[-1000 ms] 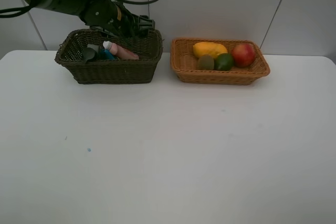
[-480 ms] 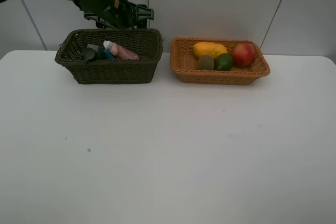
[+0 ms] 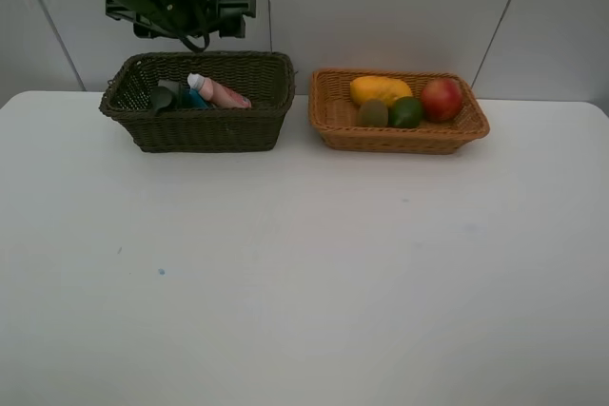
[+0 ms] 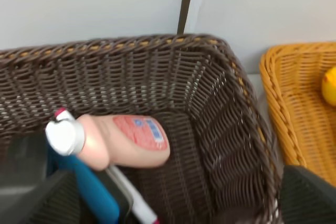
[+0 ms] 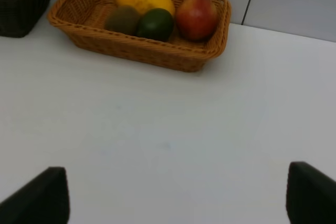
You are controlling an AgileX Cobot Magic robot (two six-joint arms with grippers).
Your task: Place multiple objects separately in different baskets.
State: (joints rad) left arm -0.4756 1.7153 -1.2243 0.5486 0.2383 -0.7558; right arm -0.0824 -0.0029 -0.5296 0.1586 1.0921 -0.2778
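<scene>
The dark olive basket (image 3: 195, 130) holds the pink spray bottle (image 3: 221, 92), the dark green pump bottle (image 3: 164, 95) and the blue eraser (image 3: 195, 99). The left wrist view shows the spray bottle (image 4: 123, 142), the eraser (image 4: 92, 187) and the white marker (image 4: 134, 200) under it. The orange-tan basket (image 3: 400, 135) holds the mango (image 3: 379, 88), pomegranate (image 3: 442, 99), avocado (image 3: 406, 112) and kiwi (image 3: 373, 113). My left gripper (image 3: 181, 11) hangs open and empty above the dark basket's back rim. My right gripper (image 5: 173, 192) is open and empty over the table, in front of the orange basket (image 5: 142, 51).
The two baskets stand side by side at the back of the white table (image 3: 304, 263), close to the wall. A dark seam (image 4: 185, 1) runs down the wall behind the dark basket. The right arm is out of the exterior high view.
My left gripper has risen and moved left, from over the right part of the dark basket's back rim. Nothing in the baskets has moved.
</scene>
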